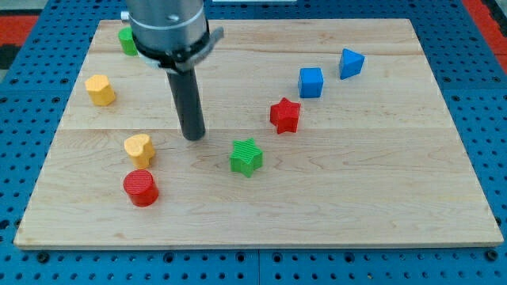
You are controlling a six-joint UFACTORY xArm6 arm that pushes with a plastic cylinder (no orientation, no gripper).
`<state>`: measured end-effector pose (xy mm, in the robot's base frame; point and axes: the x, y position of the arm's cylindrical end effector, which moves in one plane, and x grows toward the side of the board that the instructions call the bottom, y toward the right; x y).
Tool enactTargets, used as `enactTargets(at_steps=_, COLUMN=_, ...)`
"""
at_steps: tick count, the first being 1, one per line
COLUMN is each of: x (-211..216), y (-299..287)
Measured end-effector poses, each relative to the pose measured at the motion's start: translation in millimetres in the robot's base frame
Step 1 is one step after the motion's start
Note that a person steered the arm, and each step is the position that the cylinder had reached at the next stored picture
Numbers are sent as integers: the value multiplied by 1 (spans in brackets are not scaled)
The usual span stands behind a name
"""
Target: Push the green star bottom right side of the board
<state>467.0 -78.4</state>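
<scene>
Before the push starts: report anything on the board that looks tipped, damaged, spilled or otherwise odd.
Nothing stands out. All blocks sit flat on the wooden board, none stacked or toppled. The green star is intact, to the view's right of my tip, not touching it. A green block is partly hidden behind the arm.

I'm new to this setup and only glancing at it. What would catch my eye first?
The dark rod dominates the view's upper left, my tip resting on the wooden board, to the left of the green star and apart from it. Next comes the red star near the middle, with the blue cube and a blue wedge-like block up to its right.
</scene>
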Motion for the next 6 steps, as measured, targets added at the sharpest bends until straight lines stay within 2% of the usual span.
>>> enactTargets(at_steps=3, x=10, y=-114)
enactTargets(at_steps=4, x=10, y=-88)
enactTargets(at_steps=5, x=10, y=-91)
enactTargets(at_steps=6, x=17, y=-61)
